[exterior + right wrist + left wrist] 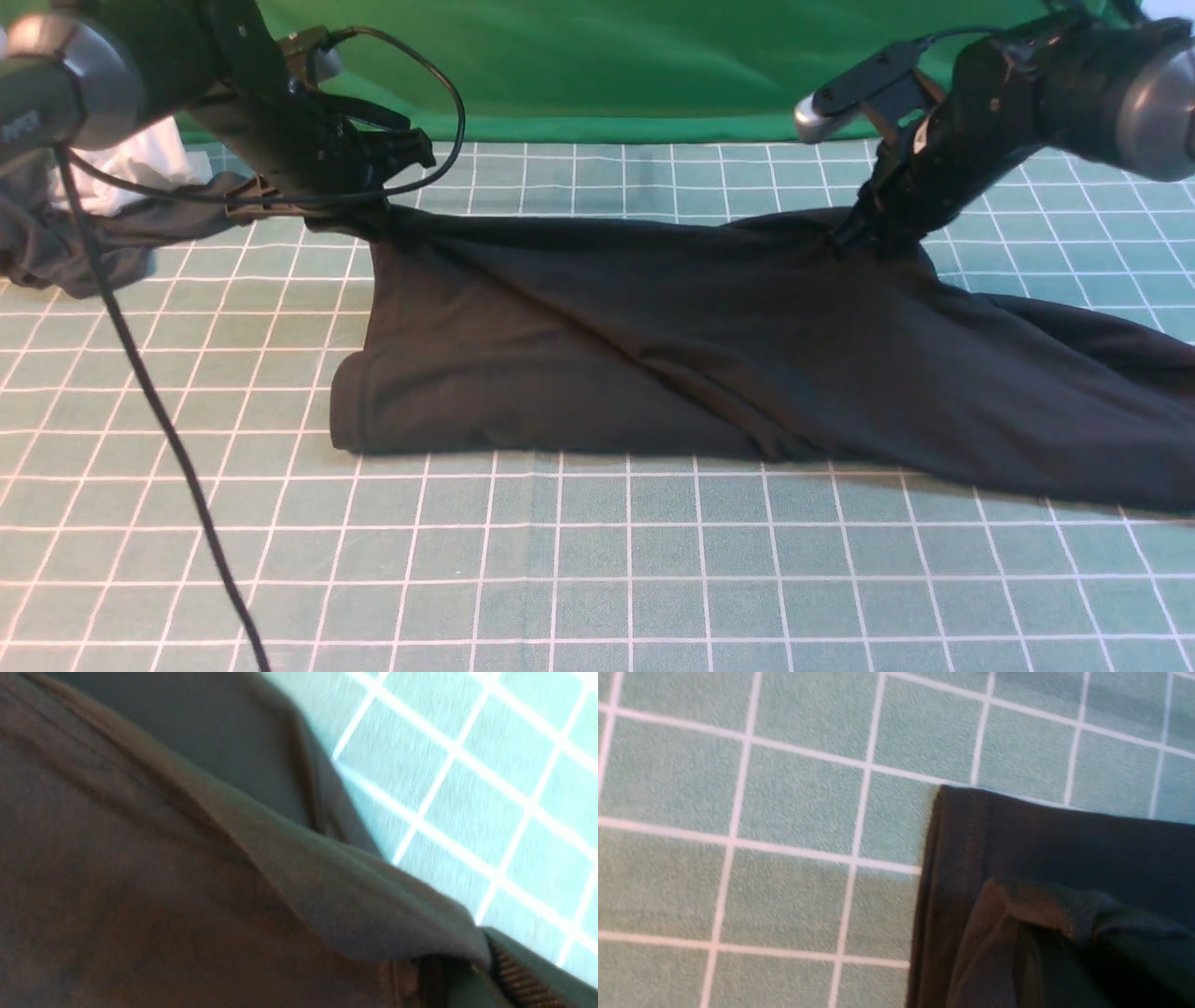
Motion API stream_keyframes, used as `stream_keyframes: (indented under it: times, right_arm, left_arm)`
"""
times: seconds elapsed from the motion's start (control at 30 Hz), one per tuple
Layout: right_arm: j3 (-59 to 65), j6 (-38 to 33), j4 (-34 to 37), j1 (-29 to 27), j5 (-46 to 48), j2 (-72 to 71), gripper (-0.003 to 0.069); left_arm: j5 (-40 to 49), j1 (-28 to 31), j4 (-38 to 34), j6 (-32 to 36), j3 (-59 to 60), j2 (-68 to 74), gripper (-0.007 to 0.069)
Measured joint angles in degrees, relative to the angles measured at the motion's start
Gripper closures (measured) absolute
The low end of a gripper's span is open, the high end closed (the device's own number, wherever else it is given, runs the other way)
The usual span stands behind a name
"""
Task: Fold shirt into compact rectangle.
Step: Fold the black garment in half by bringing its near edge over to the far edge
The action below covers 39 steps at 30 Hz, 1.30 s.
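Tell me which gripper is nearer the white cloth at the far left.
Left. The left gripper pinches the shirt's far edge just right of the white cloth; the right gripper grips the shirt much farther to the right.

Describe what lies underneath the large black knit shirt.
Teal cloth mat with white grid lines shows around the large black knit shirt and evidently continues beneath it. The shirt's underside and anything else under it are covered and cannot be seen.

Even soft light, blurry wrist views
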Motion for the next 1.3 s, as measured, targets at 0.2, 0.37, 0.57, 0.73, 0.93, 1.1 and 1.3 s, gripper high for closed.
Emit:
stream_keyframes:
  times: [0.2, 0.37, 0.57, 0.73, 0.93, 1.1, 1.3]
  right_arm:
    - [-0.1, 0.0, -0.8, 0.0, -6.3, 2.1, 0.0466]
    - [-0.2, 0.0, -1.1, 0.0, -6.0, 1.7, 0.0313]
    - [-1.2, 0.0, -1.4, -0.3, -1.0, -4.8, 0.0337]
    - [-4.8, -0.8, -1.5, -0.6, 6.5, -11.2, 0.0534]
    - [-7.2, -1.7, -2.5, -1.8, 25.5, -18.2, 0.0629]
    - [-2.4, 0.7, -1.4, -10.0, 33.1, -24.4, 0.0638]
    - [11.3, 0.4, 3.3, -21.1, 31.0, -26.6, 0.0587]
  left_arm:
    - [-1.8, 0.1, 0.5, 0.1, -0.1, 1.9, 0.0586]
    - [-3.6, 0.1, 0.9, 0.1, -0.4, 2.3, 0.0473]
    - [5.4, 0.3, 3.0, 0.2, -9.6, 1.4, 0.0238]
    - [18.5, 0.3, 3.0, 0.1, -21.8, 0.3, 0.0078]
    - [24.2, 0.3, 3.0, 0.1, -28.6, -0.5, 0.0046]
    - [24.8, 0.3, 1.6, 0.2, -28.6, -1.2, 0.0059]
    - [24.7, 0.3, -4.9, 3.2, -23.6, -1.2, 0.0093]
